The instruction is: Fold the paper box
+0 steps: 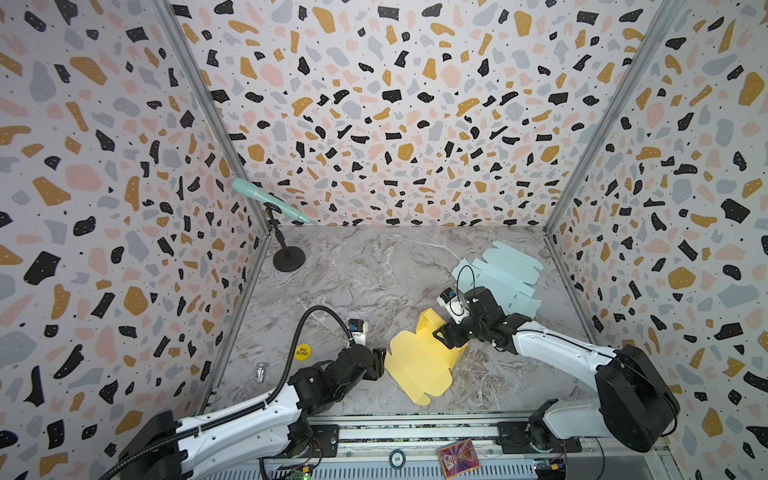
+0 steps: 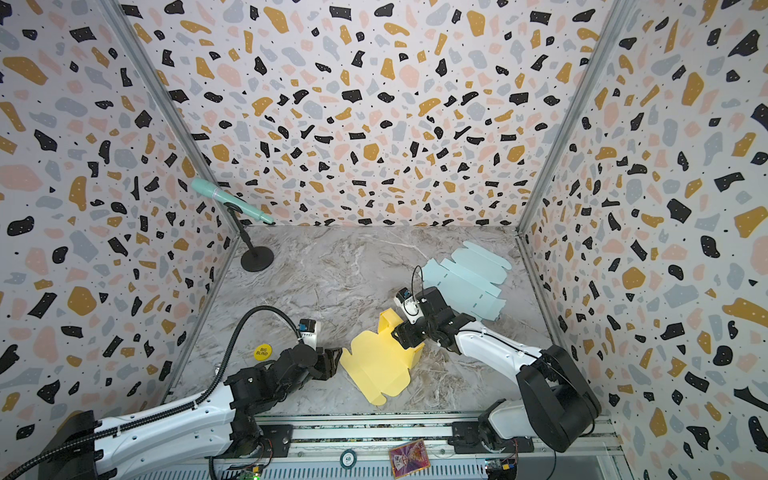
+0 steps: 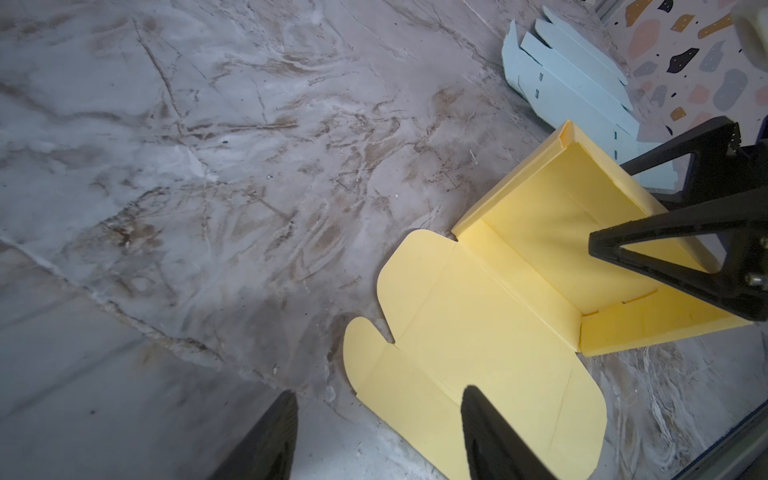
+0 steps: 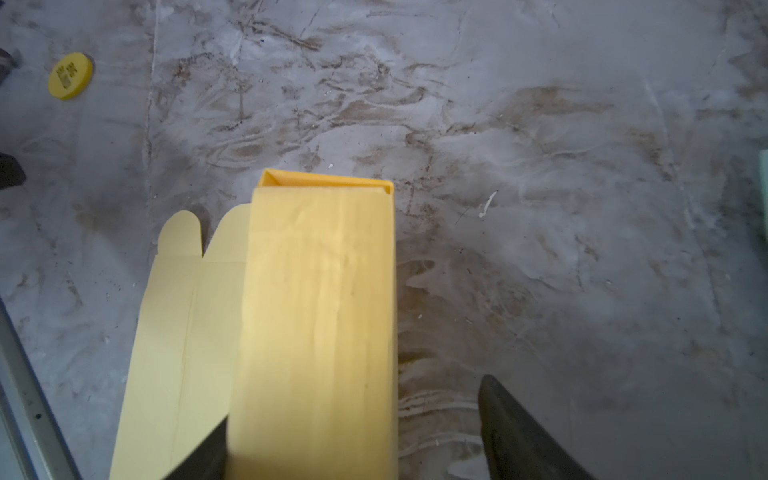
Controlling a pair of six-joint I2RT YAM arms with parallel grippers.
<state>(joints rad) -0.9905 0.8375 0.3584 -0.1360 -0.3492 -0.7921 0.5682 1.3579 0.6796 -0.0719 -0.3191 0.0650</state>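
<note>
Near the middle of the worktop's [image 1: 365, 266] front edge lies one yellow paper box [image 1: 415, 365], half-formed; the left gripper [image 1: 381, 363] stands parted over its flat flap, clamping nothing; the right gripper [image 1: 441, 335] straddles a raised wall, jaws apart, not pinching; one yellow chip [image 1: 302, 351] near the left edge; one pale blue flat blank [image 1: 503, 274] far right; one microphone [image 1: 266, 199] at the far left corner.

Table layout
Paper box [image 1: 419, 365] front centre of table [image 1: 374, 270]; flat blank [image 1: 505, 274] behind it to the right; round token [image 1: 302, 351] to its left; microphone stand [image 1: 289, 258] rear left.
</note>
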